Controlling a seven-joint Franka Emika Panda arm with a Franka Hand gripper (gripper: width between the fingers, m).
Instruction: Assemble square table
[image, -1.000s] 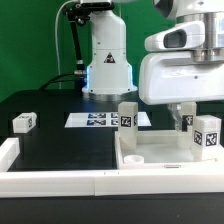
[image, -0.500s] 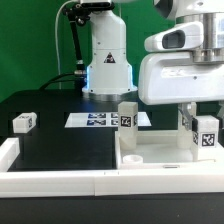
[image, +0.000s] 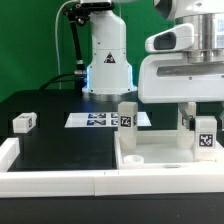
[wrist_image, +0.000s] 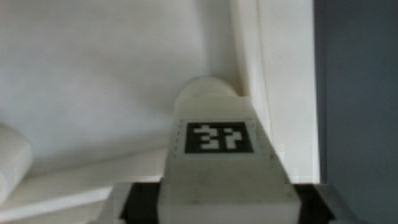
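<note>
The square table's white panel (image: 160, 152) lies at the exterior view's right, rim up. My gripper (image: 186, 116) reaches down onto it and is shut on an upright white leg (image: 186, 121) near the panel's right side. In the wrist view that leg (wrist_image: 217, 120) fills the middle, tag showing, with dark finger pads (wrist_image: 143, 205) pressed on both flanks by the gripper (wrist_image: 217, 206). A second tagged leg (image: 206, 135) stands just behind the held one. A third leg (image: 127, 115) stands at the panel's back left corner. Another leg (image: 24, 122) lies loose on the black table.
The marker board (image: 98, 119) lies flat behind the panel, in front of the arm's white base (image: 106, 60). A long low white wall (image: 60, 180) edges the black surface at the front. The panel's raised rim (wrist_image: 267, 60) runs close beside the held leg.
The jaws were wide either side of the leg a second ago; they have closed onto it. The arm and the other legs have hardly moved.
</note>
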